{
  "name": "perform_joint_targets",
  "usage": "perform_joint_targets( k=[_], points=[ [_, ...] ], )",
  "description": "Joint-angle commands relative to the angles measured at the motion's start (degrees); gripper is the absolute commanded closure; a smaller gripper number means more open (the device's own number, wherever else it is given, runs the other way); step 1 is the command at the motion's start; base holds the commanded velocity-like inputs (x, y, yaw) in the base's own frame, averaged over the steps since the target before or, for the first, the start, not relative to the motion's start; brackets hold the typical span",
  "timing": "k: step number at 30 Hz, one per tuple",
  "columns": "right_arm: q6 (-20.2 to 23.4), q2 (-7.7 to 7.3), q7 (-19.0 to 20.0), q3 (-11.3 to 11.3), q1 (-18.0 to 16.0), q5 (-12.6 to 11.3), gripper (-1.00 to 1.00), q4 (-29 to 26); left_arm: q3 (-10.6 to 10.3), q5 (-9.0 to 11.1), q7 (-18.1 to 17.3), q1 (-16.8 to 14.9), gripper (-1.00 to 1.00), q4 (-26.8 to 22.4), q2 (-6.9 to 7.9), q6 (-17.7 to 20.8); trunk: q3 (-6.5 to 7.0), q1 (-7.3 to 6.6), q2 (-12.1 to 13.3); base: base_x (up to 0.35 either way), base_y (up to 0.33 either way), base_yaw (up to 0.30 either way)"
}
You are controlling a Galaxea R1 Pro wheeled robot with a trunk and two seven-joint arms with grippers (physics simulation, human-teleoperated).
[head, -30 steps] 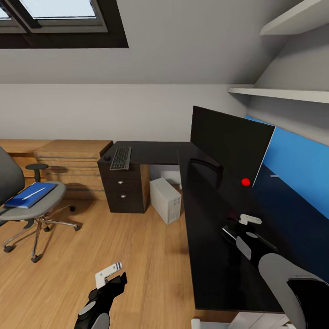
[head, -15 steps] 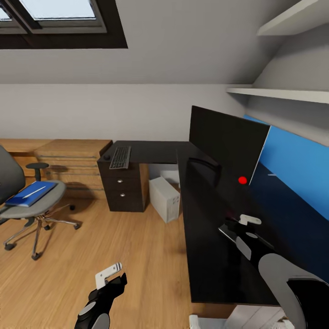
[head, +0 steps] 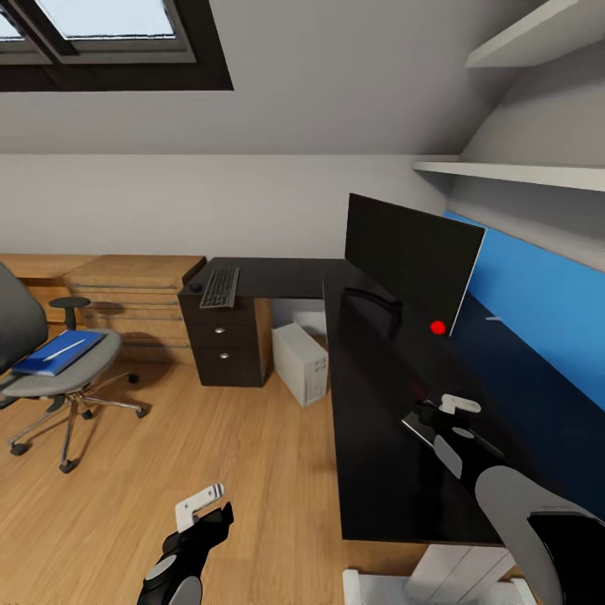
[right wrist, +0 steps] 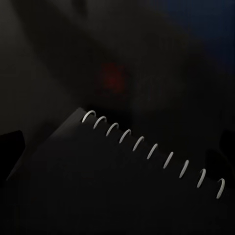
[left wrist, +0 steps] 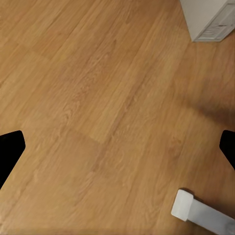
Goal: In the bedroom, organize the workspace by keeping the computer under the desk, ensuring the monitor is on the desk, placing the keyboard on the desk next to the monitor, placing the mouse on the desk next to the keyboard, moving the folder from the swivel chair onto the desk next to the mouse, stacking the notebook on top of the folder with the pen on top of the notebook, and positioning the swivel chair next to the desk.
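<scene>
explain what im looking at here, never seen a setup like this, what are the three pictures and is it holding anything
This is a simulated two-armed wheeled robot. The big picture is from its head camera, looking over a long black desk with a wide black flat monitor. A slim grey keyboard lies on the far end; a light-grey computer tower stands underneath. A bright-blue folder rests on the grey swivel chair.

The other two pictures come from cameras on each wrist. The left pincer hangs over wooden floor, open. The right pincer is over the desk beside a dark spiral-bound notebook; whether it grips it is unclear.
</scene>
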Motion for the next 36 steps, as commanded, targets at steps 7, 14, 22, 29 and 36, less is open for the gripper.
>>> perform_joint_targets(
  k=[7, 14, 22, 29, 36],
  points=[
    [-0.3, -0.02, -0.2, 0.2, 0.0, -0.8, -1.0, 1.2, -0.2, 0.3, 0.4, -0.1, -1.0, -0.1, 0.06, 0.2, -0.07, 0.0, 0.0, -0.152, -0.001, 0.0],
    [-0.3, -0.02, -0.2, 0.2, 0.0, -0.8, -1.0, 1.2, -0.2, 0.3, 0.4, -0.1, -1.0, -0.1, 0.06, 0.2, -0.07, 0.0, 0.0, -0.194, 0.0, 0.0],
    [-0.3, -0.02, -0.2, 0.2, 0.0, -0.8, -1.0, 1.2, -0.2, 0.3, 0.4, -0.1, -1.0, -0.1, 0.06, 0.2, -0.07, 0.0, 0.0, -0.203, 0.0, 0.0],
    [-0.3, -0.02, -0.2, 0.2, 0.0, -0.8, -1.0, 1.2, -0.2, 0.3, 0.4, -0.1, -1.0, -0.1, 0.06, 0.2, -0.07, 0.0, 0.0, -0.111, 0.0, 0.0],
    [-0.3, -0.02, -0.2, 0.2, 0.0, -0.8, -1.0, 1.2, -0.2, 0.3, 0.4, -0.1, -1.0, -0.1, 0.06, 0.2, -0.07, 0.0, 0.0, -0.149, 0.0, 0.0]
  ],
)
